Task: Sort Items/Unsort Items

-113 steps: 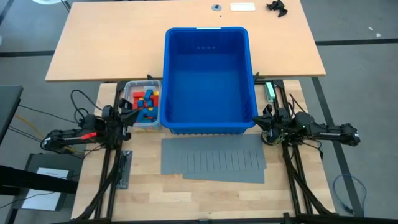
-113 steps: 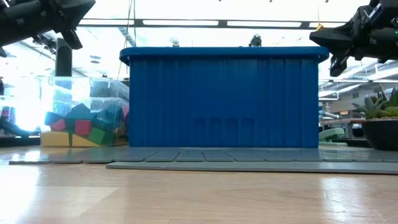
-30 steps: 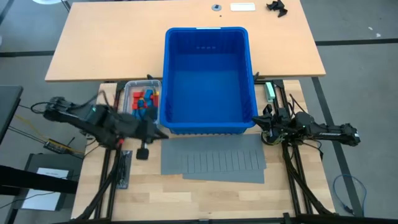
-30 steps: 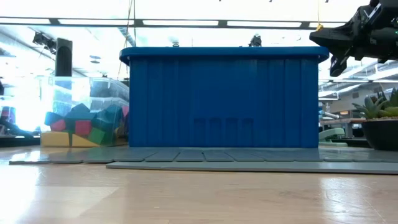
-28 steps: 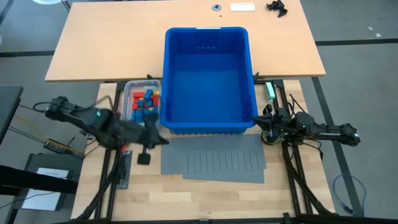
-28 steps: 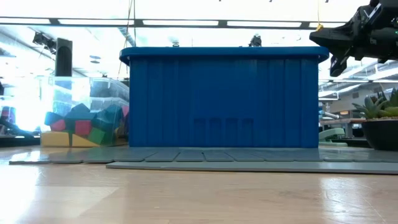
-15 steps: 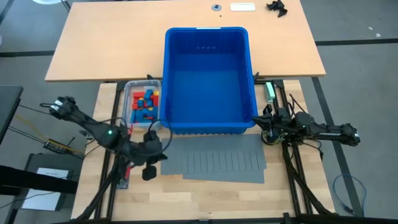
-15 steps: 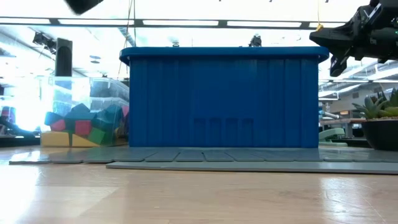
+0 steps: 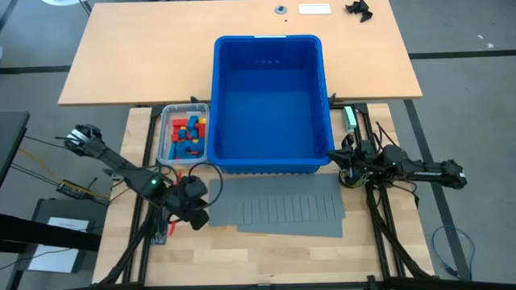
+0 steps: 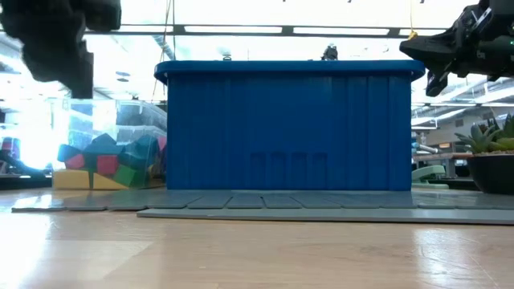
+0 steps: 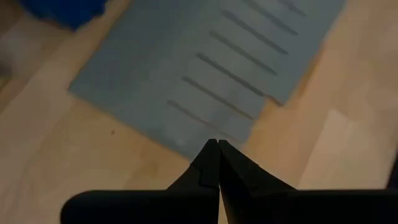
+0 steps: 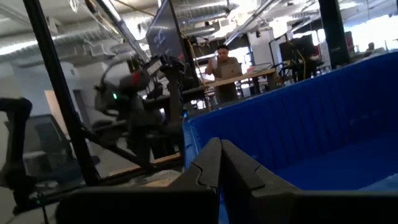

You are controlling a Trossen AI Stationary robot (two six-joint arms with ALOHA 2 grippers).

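Nothing is sorted yet: the toy blocks (image 9: 186,134) sit in their clear tub (image 9: 167,156) beside the empty blue bin (image 9: 270,101). The left gripper (image 9: 196,217), fingers clenched empty, hovers over the grey divider sheets (image 9: 278,206); the right gripper (image 9: 340,154) waits clenched at the bin's other side.

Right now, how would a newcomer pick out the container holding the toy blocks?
Find the large blue plastic bin at the table's centre. Against its left wall sits a small clear plastic tub, filled with red, yellow and blue toy blocks. It is the only transparent container.

Left hand (image 10: 60,36) blurred, cut off at low view's top edge; toy blocks (image 10: 108,164) partly hidden behind blue bin (image 10: 285,128).
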